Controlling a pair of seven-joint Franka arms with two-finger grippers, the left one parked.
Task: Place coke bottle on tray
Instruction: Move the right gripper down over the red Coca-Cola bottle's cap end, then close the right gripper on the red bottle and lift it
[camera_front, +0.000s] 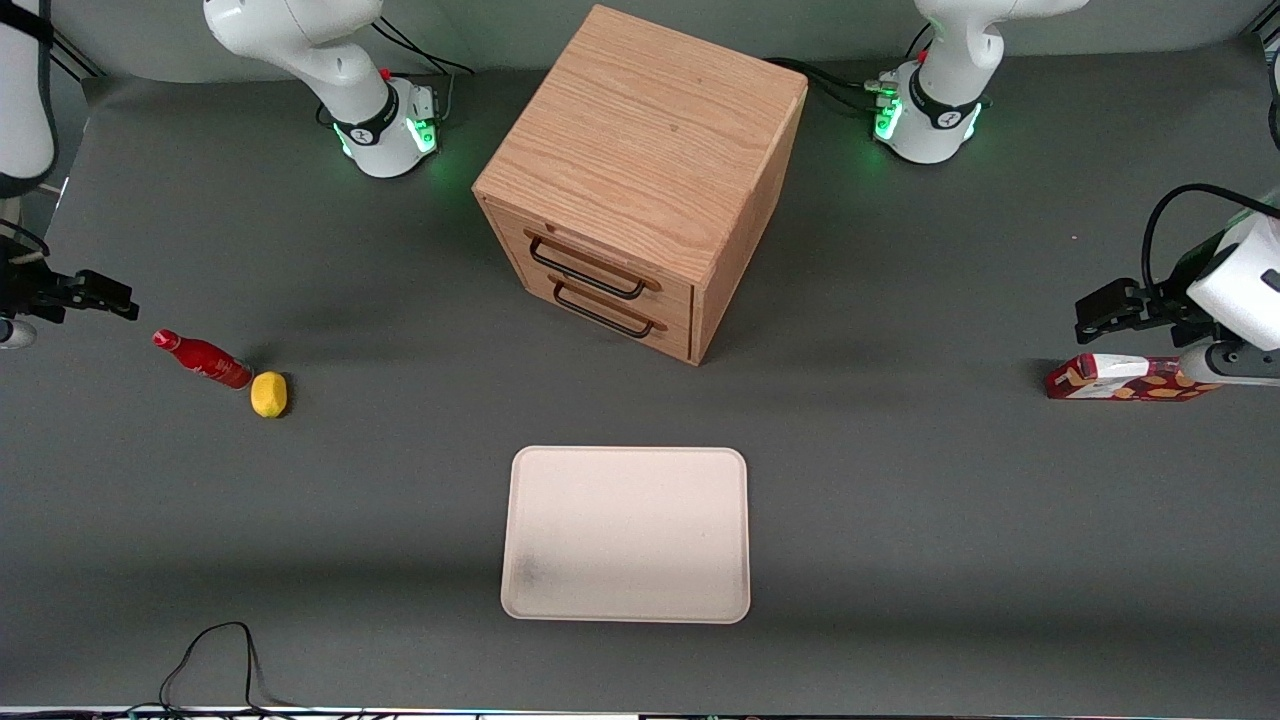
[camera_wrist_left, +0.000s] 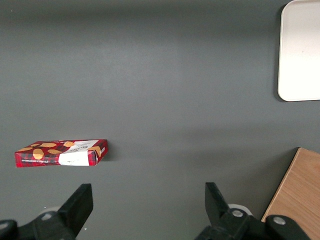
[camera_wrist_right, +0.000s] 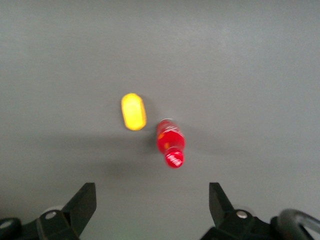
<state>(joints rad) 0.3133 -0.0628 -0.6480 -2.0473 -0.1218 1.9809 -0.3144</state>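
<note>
A dark grey bench seen from the front, with nothing yet moved toward the goal.

Nearest the front edge, about midway along it, lies the tray (camera_front: 626, 535), flat, pale cream, with nothing on it and a faint dark smudge near one corner. A loose black cable (camera_front: 215, 660) loops at the front edge, toward the working arm's end.

Farther in, near the working arm's end, the coke bottle (camera_front: 201, 359) stands on the bench, well apart from the tray; the front camera makes it look tilted, so I judge it upright mainly from the wrist view, where the cap faces the lens. A lemon (camera_front: 268, 393) sits just beside it, slightly nearer the front edge. The gripper (camera_wrist_right: 150, 210) hovers above the pair at the bench's end edge, its fingers (camera_wrist_right: 82, 202) spread wide and holding nothing.

At the parked arm's end lies a flat red-and-white carton (camera_front: 1128, 378).

Farthest in, toward the back edge, stands a wooden cabinet (camera_front: 640, 180) with two drawers, both shut.

Risks, as a judgement: the lemon is so close that a descending finger may clip it and roll it, or knock the slim bottle over. A grip on the narrow neck could slip.

The bench cover is matte and smooth. Little of the room shows.
</note>
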